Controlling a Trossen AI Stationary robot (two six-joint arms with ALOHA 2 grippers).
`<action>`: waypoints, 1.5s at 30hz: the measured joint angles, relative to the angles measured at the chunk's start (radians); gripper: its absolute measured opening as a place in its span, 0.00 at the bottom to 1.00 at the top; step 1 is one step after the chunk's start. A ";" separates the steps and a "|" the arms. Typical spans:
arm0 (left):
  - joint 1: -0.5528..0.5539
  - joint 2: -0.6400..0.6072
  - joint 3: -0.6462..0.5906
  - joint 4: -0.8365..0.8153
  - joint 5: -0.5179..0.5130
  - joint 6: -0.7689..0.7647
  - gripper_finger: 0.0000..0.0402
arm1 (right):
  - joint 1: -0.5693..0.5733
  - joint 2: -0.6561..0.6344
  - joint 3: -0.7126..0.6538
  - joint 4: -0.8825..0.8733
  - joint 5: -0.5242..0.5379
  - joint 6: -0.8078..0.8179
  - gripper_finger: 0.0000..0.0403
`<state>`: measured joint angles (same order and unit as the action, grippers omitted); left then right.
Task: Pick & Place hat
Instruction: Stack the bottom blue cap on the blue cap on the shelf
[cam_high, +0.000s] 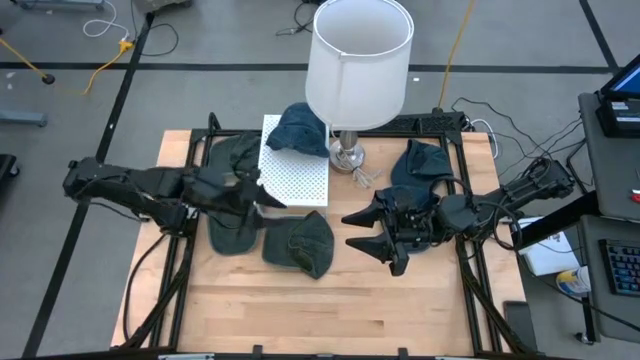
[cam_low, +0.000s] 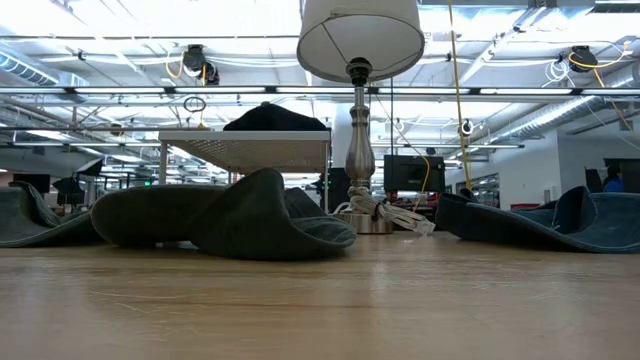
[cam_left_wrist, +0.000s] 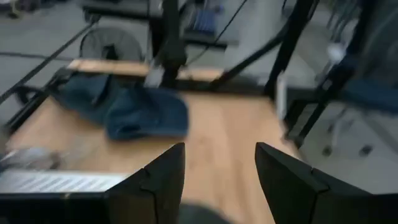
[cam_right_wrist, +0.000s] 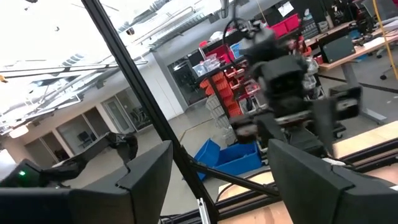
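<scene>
Both grippers hang above the wooden table (cam_high: 330, 310) with their fingers spread and nothing between them. Reaching in from the table's left side, the left gripper (cam_high: 272, 196) sits over the edge of the white perforated platform (cam_high: 296, 172), high above the dark olive hat (cam_high: 232, 232) lying beside it; its own wrist view shows two dark fingers (cam_left_wrist: 158, 180) apart over bare wood. From the right side, the right gripper (cam_high: 372, 230) stretches toward the table's middle, tilted upward, its fingers pointing across toward the left arm. Six hats are visible in all: two olive ones side by side at the centre, another dark one (cam_high: 232, 152) at the back left, a blue one (cam_high: 300, 128) on the platform, and two blue ones (cam_high: 420, 164) right of the lamp (cam_high: 358, 62).
</scene>
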<state>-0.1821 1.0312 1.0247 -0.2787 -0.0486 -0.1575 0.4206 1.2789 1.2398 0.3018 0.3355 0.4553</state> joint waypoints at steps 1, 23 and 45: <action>-0.027 0.001 0.000 0.029 -0.019 -0.019 0.50 | 0.000 0.000 0.000 -0.003 0.000 0.000 0.64; -0.438 0.120 0.000 0.446 -0.608 -0.266 0.50 | 0.008 -0.005 0.000 -0.154 -0.050 0.221 0.64; -0.436 0.141 0.000 0.427 -0.580 -0.365 0.50 | -0.061 -0.003 0.068 -1.129 -0.106 1.012 0.64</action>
<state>-0.6186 1.1717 1.0245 0.1478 -0.6285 -0.5226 0.3598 1.2759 1.3079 -0.8268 0.2295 1.4671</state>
